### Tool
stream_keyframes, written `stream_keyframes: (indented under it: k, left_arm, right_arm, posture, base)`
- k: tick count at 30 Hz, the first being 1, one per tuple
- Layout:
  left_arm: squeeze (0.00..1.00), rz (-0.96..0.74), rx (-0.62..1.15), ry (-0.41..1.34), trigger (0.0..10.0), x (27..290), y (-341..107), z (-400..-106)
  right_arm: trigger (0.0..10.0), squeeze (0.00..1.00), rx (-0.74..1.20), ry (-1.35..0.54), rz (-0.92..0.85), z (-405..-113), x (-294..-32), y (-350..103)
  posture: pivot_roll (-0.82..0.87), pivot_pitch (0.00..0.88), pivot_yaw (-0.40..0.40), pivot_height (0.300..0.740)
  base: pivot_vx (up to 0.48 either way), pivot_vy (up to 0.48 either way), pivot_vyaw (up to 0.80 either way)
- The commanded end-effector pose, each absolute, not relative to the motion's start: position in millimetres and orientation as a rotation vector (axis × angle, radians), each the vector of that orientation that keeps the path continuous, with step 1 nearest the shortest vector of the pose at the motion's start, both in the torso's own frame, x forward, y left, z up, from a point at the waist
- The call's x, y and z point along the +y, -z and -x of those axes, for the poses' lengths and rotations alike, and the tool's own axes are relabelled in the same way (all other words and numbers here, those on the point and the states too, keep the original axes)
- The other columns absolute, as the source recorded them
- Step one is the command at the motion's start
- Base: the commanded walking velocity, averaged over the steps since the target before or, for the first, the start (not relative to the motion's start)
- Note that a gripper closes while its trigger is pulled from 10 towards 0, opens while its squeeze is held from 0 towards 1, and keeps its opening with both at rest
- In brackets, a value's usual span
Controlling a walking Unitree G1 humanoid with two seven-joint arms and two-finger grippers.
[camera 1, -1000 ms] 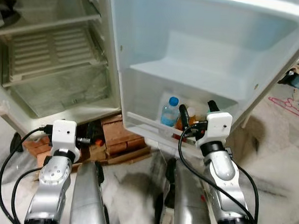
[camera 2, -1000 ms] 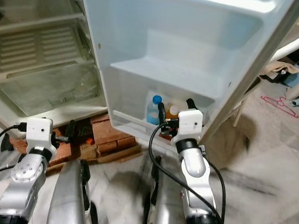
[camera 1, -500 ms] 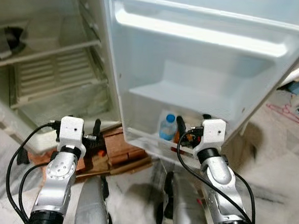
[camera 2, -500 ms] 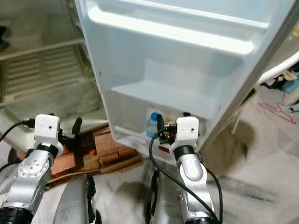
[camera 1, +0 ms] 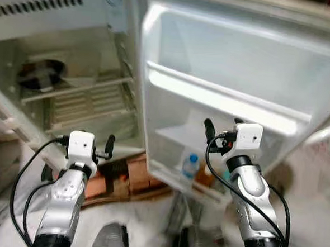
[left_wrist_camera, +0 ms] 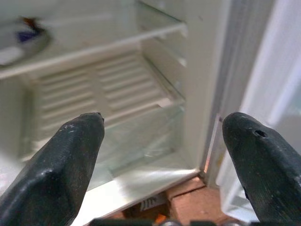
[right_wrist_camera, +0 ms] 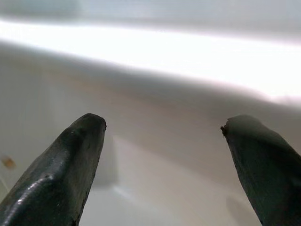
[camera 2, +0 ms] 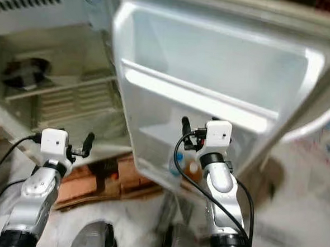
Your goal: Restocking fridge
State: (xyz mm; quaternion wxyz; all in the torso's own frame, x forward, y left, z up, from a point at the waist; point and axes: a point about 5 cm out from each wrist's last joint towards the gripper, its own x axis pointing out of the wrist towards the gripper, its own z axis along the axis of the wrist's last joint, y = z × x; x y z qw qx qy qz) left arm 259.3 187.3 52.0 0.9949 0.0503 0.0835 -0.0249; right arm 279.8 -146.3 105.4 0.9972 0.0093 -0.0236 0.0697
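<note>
My right end effector point(right_wrist_camera: 162, 141) is raised in front of the open fridge door point(camera 1: 241, 72), its two black fingers point(right_wrist_camera: 66, 165) spread wide apart with nothing between them. Its wrist view looks at the door's white inner wall and a bright shelf ledge, all blurred. My left end effector point(left_wrist_camera: 162, 141) is also up, lower and nearer the fridge body point(camera 1: 57, 50), fingers likewise well apart and empty. Through the gap I see the cabinet's ribbed lower shelf point(left_wrist_camera: 94, 89) and the clear glass-fronted crisper point(left_wrist_camera: 141, 136) beneath it.

In the head views, the door's bottom bin point(camera 1: 195, 184) holds a clear water bottle with a blue cap point(camera 1: 191, 165) and, just beside it on the robot's right, an orange-brown bottle point(camera 1: 208, 175). Both stand below my right end effector, apart from it. A long white rail point(camera 1: 222, 102) crosses the door above them.

Inside the cabinet, a dark round object point(camera 1: 39, 74) sits on the upper shelf; I cannot tell what it is. Reddish bricks point(camera 1: 122, 179) lie on the floor under the fridge's front edge.
</note>
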Motion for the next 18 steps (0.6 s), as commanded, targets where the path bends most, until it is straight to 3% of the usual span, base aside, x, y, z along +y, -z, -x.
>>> stream_keyframes:
  k: [1, 13, 18]
  left_arm:
    - [0.00, -0.115, 0.165, 0.068, 10.0, 186, -52, -258]
    - [0.00, -0.119, 0.172, 0.057, 10.0, 183, -51, -261]
    - [0.00, -0.123, 0.172, 0.060, 10.0, 181, -51, -263]
  right_arm:
    - [10.0, 0.00, 0.019, -0.160, -0.026, -275, -145, -92]
    - [10.0, 0.00, 0.175, -0.229, -0.118, -267, -142, -71]
    - [10.0, 0.00, 0.210, -0.222, -0.066, -267, -145, -66]
  posture:
    - [0.02, 0.000, -0.006, 0.740]
    - [0.02, 0.000, -0.009, 0.740]
    - [0.01, 0.000, -0.006, 0.740]
  base:
    - [0.000, 0.000, 0.00]
    - [0.000, 0.000, 0.00]
    - [-0.263, 0.000, 0.00]
